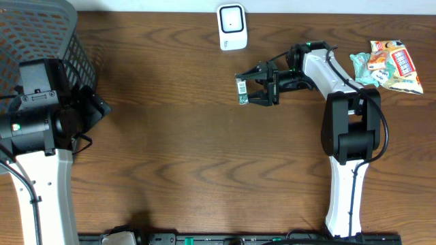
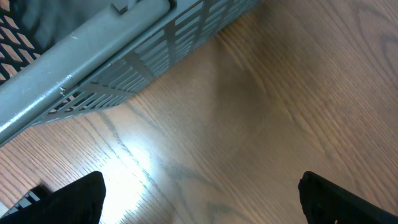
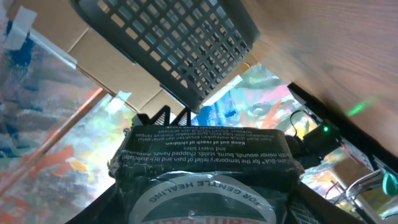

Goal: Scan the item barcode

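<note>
The item point(image 1: 241, 90) is a small dark green packet with white print. My right gripper point(image 1: 248, 87) is part open around it, holding it on edge above the table. It hangs a little below the white scanner point(image 1: 231, 27), which stands at the back edge. The packet point(image 3: 205, 171) fills the lower part of the right wrist view, its text upside down. What looks like a barcode label can be made out on it in the overhead view. My left gripper point(image 2: 202, 198) is open over bare wood, beside the grey basket point(image 2: 93, 56) at the far left.
The grey mesh basket point(image 1: 41, 30) takes up the back left corner. At the back right, behind the right arm, a colourful snack bag point(image 1: 394, 66) lies on the brown wooden table point(image 1: 177, 136).
</note>
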